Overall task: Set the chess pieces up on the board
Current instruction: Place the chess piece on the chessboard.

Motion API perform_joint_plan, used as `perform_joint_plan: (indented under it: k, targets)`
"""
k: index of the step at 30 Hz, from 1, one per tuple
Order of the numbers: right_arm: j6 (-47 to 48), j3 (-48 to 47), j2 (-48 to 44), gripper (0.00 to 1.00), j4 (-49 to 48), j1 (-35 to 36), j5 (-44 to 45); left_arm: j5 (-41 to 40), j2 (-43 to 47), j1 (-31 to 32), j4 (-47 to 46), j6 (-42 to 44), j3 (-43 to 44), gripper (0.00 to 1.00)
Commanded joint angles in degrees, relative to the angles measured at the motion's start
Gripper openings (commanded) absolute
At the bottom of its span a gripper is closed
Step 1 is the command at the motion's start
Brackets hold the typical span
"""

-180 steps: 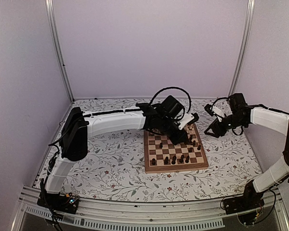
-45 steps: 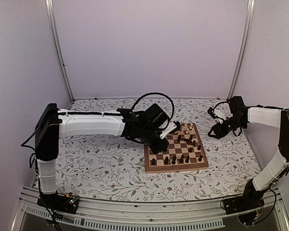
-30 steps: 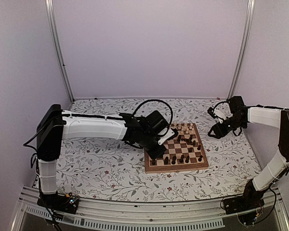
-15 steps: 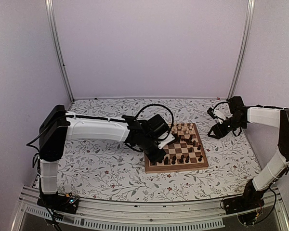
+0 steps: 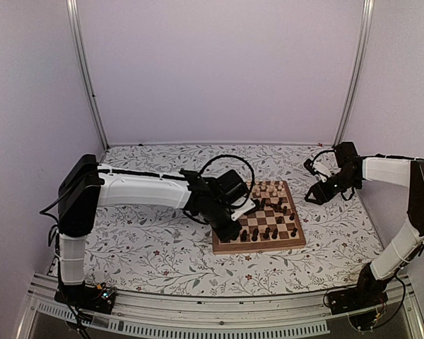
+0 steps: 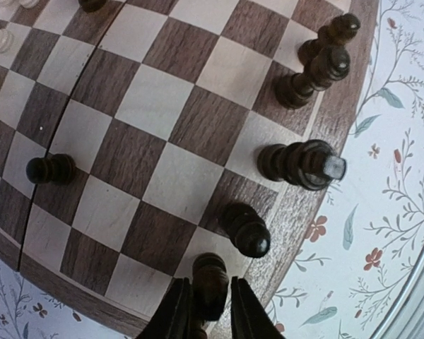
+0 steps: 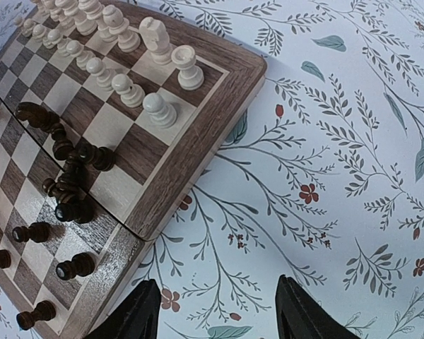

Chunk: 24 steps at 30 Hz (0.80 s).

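At the near left corner of the board (image 5: 258, 247), the left gripper (image 6: 208, 284) has its 2 fingers close on either side of a dark piece (image 6: 210, 272). Whether they really grip it, I cannot tell. The right gripper (image 7: 216, 286) hangs wide open and empty over the tablecloth (image 7: 339, 141), near the board's far right corner.

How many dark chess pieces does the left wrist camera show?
7 dark pieces: two at upper right, a larger one below, a pawn lower, one between the left gripper fingers, one at left, one cut off at top. More may sit outside the frame.
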State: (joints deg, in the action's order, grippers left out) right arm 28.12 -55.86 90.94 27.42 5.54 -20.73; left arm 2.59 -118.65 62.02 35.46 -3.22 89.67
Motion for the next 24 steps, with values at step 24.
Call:
perform_joint_plan:
  k: [24]
  targets:
    - [0.62, -1.45, 0.66, 0.59, 0.74, -0.19, -0.39, -6.23, -16.89, -2.9, 3.09, 1.3, 31.7, 0.46]
